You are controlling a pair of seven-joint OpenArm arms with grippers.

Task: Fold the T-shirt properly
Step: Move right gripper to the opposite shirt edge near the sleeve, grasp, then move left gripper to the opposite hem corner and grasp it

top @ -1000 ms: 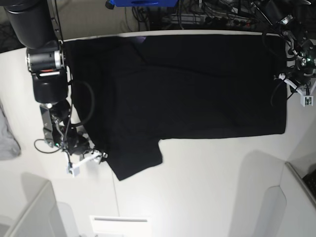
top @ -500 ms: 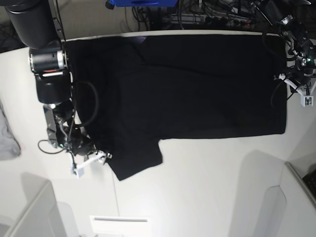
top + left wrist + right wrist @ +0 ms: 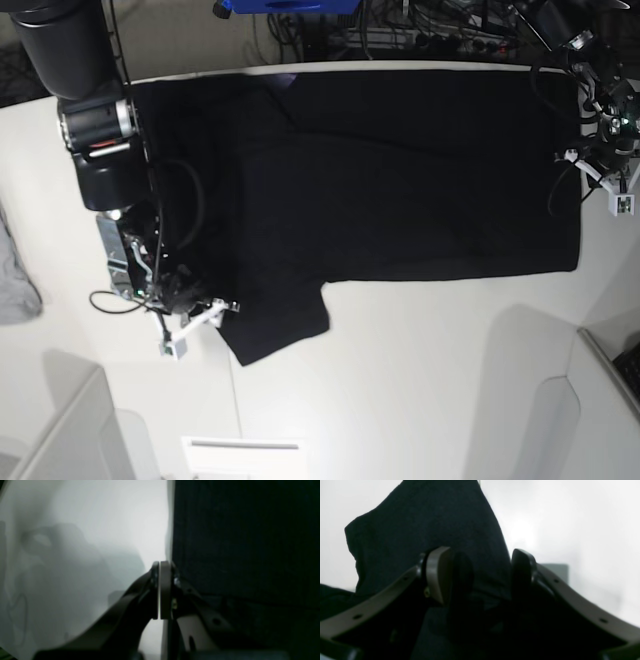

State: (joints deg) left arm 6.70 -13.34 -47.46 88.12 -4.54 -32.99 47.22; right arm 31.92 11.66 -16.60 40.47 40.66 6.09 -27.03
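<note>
The right gripper (image 3: 205, 322) slides right and nearer, jaws narrowing astride the T-shirt (image 3: 400, 170) sleeve edge.

The right arm (image 3: 95, 130) is bulky and black with a silver band, trailing black cables (image 3: 185, 215); both grippers carry white finger parts (image 3: 190, 325).

We find the T-shirt (image 3: 380, 170) spread across the upper middle of the table (image 3: 420, 400), its sleeve (image 3: 275, 325) reaching toward lower left. The right gripper (image 3: 205, 318) sits at that sleeve; the left gripper (image 3: 600, 180) sits at the hem, far right.
</note>
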